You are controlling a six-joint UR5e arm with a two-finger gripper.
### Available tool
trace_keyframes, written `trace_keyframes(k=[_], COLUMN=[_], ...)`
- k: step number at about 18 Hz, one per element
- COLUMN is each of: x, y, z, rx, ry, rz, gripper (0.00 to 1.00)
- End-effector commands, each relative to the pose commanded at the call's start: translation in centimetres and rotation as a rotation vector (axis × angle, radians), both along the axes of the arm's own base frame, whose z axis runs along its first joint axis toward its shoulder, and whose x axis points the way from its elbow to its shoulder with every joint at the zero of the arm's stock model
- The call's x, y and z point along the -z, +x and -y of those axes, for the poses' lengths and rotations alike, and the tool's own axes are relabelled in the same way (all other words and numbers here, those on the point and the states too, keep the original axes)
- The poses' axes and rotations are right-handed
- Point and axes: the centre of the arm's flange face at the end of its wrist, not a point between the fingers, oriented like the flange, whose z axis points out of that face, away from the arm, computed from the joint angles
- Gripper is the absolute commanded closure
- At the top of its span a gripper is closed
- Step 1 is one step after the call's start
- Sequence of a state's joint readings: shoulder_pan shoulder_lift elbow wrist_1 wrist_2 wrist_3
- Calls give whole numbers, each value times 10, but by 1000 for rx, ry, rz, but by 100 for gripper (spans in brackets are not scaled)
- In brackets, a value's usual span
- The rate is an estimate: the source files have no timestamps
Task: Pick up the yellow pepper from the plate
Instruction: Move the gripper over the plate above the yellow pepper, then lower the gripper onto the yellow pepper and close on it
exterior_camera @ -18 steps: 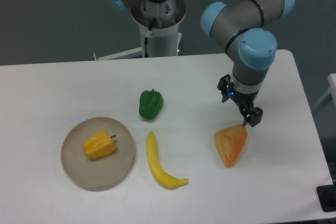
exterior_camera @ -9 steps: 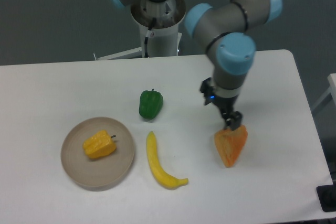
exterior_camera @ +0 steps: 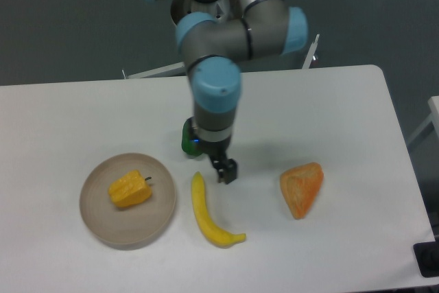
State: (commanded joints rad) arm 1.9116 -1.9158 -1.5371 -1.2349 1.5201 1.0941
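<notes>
White tabletop [exterior_camera: 343,101] spreads widest, bare along its right and far sides. The beige plate [exterior_camera: 103,228] sits near the front-left, the yellow pepper [exterior_camera: 129,189] resting on it, stem to the right. A banana [exterior_camera: 208,214] lies just right of the plate; an orange wedge-shaped slice [exterior_camera: 302,189] lies well apart. The gripper [exterior_camera: 226,171] hangs above the banana's upper tip, hiding most of the green pepper [exterior_camera: 186,138]; its fingers' spread cannot be told.
</notes>
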Motion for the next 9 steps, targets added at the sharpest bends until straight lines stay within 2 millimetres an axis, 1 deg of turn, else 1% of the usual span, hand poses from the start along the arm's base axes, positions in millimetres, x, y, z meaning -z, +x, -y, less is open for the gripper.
trace_keyframes(k=[1,2,5,8,9], x=[4,8,19,27,32], y=[8,25,59,83,95], z=[-4,-11,-20,-26,-26], rx=[-5,-6,-14,-3,3], ry=[8,27,38,47,40], rz=[-2,-7,-6,-6,-5], gripper=[0,0,0,0,0])
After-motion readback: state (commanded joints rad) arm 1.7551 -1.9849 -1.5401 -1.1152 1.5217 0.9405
